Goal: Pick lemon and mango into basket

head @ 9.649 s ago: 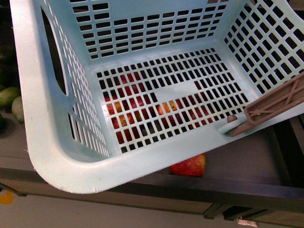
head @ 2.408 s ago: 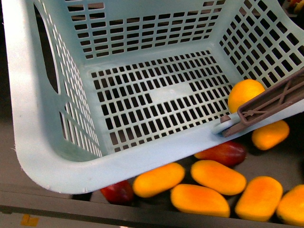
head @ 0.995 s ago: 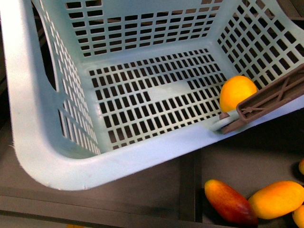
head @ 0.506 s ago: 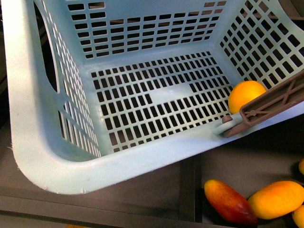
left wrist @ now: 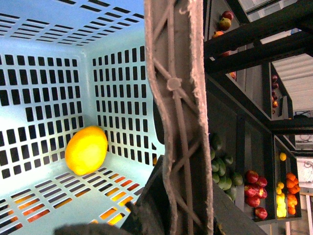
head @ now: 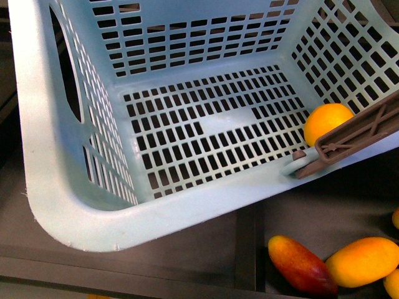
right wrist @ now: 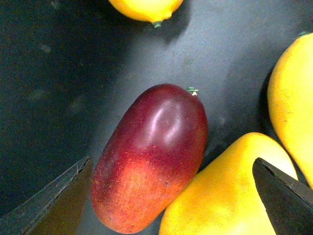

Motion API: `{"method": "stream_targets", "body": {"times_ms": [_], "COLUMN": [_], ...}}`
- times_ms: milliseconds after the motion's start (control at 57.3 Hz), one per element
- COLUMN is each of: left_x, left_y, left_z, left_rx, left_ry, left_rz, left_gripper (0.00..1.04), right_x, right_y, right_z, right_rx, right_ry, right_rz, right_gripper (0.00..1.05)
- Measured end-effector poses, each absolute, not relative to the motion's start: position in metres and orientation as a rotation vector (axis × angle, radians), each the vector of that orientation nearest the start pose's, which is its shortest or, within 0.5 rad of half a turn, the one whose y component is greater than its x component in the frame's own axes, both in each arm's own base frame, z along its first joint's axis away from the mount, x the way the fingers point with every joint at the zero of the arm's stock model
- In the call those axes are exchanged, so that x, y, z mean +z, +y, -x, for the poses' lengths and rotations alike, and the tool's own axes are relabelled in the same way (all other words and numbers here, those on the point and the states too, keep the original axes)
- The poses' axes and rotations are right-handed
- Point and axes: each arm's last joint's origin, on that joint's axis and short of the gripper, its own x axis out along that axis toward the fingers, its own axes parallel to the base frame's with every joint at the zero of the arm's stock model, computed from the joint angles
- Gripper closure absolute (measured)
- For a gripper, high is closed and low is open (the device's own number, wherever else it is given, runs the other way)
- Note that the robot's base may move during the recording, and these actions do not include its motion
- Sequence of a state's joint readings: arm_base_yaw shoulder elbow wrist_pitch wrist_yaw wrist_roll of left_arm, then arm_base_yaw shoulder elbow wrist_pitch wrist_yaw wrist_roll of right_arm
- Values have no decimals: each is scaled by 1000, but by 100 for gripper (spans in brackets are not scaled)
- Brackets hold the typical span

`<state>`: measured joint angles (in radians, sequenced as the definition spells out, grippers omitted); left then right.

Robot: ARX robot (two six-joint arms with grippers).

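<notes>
Teal basket [head: 62, 205] fills most of the front view, tilted, with its brown handle [head: 355, 134] swung across the right corner. Lemon [head: 327, 121] is inside, on the slotted floor in that corner, against the side wall and just behind the handle. Left wrist view agrees: the lemon is alone on the floor by the wall, and the handle runs right past the lens. Left gripper [left wrist: 146, 215] shows only as dark blurred bits by the handle, so can't tell whether it is parted or clamped.

Right gripper [right wrist: 171, 164] has its jaws wide apart, nothing gripped, hovering over the mango [right wrist: 151, 156]. One finger [right wrist: 54, 205] is just beside the mango, the other over the neighbouring yellow mango [right wrist: 230, 196]. Mango is outside the basket, lying on a dark shelf [right wrist: 49, 73], maroon at the stem end and red-orange at the other. The yellow mango touches its side. A second yellow fruit [right wrist: 293, 98] lies just beyond, and a third yellow fruit [right wrist: 146, 6] sits near the stem end, apart. Front view shows a red-orange mango [head: 301, 265] on the shelf below the basket; can't tell if it is the same one.
</notes>
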<state>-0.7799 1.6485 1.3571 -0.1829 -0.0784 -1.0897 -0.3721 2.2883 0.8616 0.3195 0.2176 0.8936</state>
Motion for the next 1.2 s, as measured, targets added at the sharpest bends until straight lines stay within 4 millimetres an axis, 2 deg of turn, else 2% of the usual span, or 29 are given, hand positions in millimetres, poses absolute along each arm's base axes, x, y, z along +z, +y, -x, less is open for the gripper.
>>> {"method": "stream_targets", "body": {"times_ms": [366, 663, 872, 1082, 1134, 1204], "left_x": [310, 310, 310, 310, 310, 310], "left_y": [-264, -264, -264, -264, -264, -264], "left_z": [-271, -271, -271, -271, -271, -271], "left_rx": [-371, -371, -369, -371, -371, -371], "left_ry": [754, 755, 753, 756, 755, 755], "left_rz": [826, 826, 826, 826, 826, 826], "left_gripper": [98, 98, 98, 98, 98, 98], "right_x": [-34, -46, -49, -33, -24, 1], "right_y": [-124, -112, -111, -112, -114, -120], "right_z": [-333, -348, -345, -340, -338, -337], "right_rx": [-977, -965, -983, -922, -894, -838], "right_ry": [837, 877, 902, 892, 884, 845], "right_rz": [-849, -806, -780, -707, -684, -642], "right_gripper": [9, 9, 35, 39, 39, 39]}}
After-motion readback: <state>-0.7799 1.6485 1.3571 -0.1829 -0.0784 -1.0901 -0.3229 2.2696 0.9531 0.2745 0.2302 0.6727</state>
